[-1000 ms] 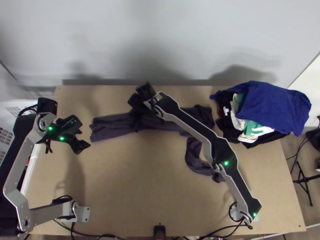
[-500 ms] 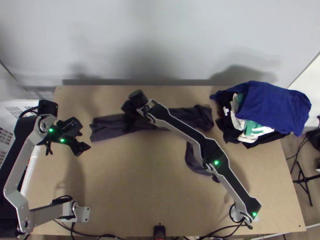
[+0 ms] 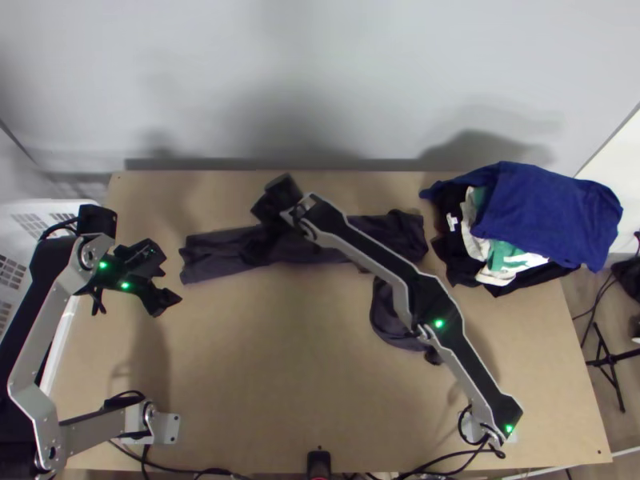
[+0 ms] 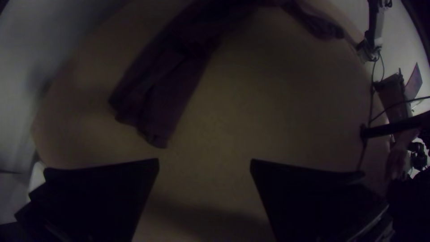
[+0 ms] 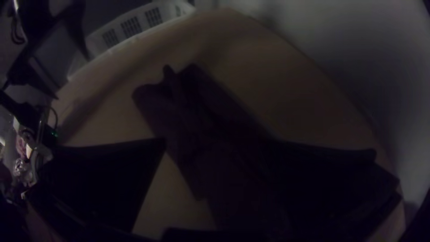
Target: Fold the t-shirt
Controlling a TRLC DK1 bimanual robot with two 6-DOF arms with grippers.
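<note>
The dark purple t-shirt (image 3: 216, 254) lies bunched in a long strip across the table's far half, with a loop of cloth trailing nearer on the right. My left gripper (image 3: 170, 282) stands open off the strip's left end; in the left wrist view the gripper (image 4: 205, 166) has bare table between its fingers, the shirt (image 4: 165, 85) beyond. My right gripper (image 3: 270, 220), fingertips hidden in the top view, is over the strip's middle. In the right wrist view the gripper (image 5: 215, 142) is open, the shirt (image 5: 197, 116) running between its wide-apart fingers.
A pile of clothes with a blue garment (image 3: 552, 212) on top lies at the table's far right. A white basket (image 3: 32, 216) stands off the left edge. The right arm crosses above the shirt's right part. A wall rises behind the table.
My right gripper first went left and toward the near edge along the strip, then came back slightly right and farther from that edge. The left arm has barely moved.
</note>
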